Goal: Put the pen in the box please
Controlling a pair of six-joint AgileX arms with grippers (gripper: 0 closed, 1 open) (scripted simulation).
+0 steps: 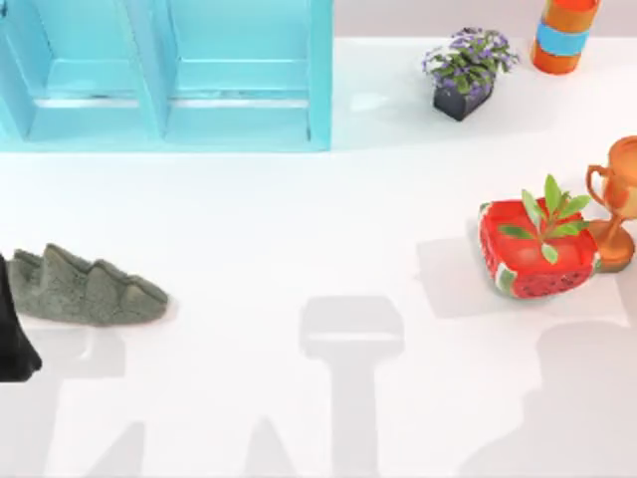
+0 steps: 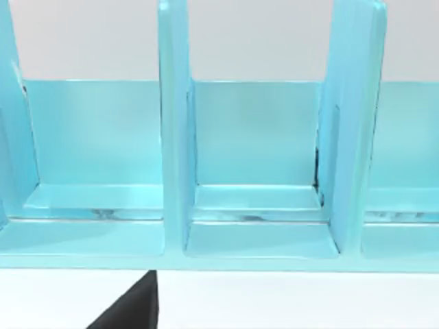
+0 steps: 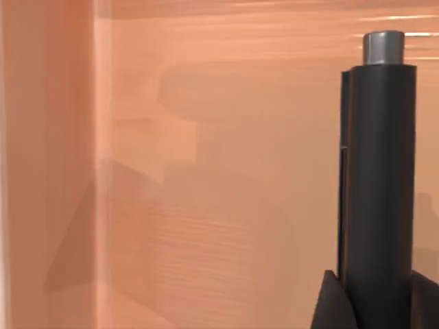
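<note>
Upright, dark-barrelled pen (image 3: 377, 185), grey tip, wooden backdrop

The surface (image 1: 299, 229) is plain white and bright, and soft grey shadows lie on its near part. At the far left stands a light blue shelf unit (image 1: 169, 75) with upright dividers and open compartments; behind it, in the left wrist view, a pale grey wall (image 2: 254, 38) is seen. The right wrist view shows a warm orange wooden panel (image 3: 206, 171) with fine horizontal grain, and faint shadows fall across it.
</note>
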